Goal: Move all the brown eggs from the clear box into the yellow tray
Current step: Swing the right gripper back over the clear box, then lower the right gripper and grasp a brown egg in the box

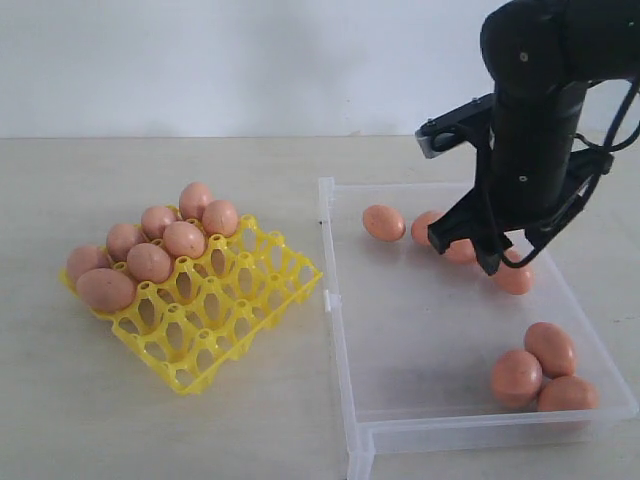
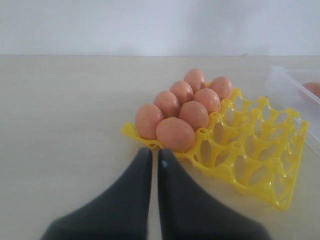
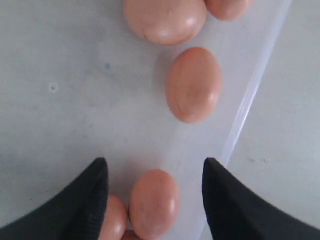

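Right gripper [image 3: 155, 164]: jaws part open, empty, straddling a brown egg [image 3: 153, 202] in clear box [image 1: 335, 300] for pickup. Left gripper [image 2: 152, 159]: pinched closed, idle.

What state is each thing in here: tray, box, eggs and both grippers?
yellow tray: partly filled, remaining cups empty.
tray eggs: eight, seated in cups at one side.
clear box: no lid on it, eggs inside.
box eggs: lying loose, not yet moved.
left gripper: shut, empty, short of the tray.
right gripper: open above box eggs, gripping none.
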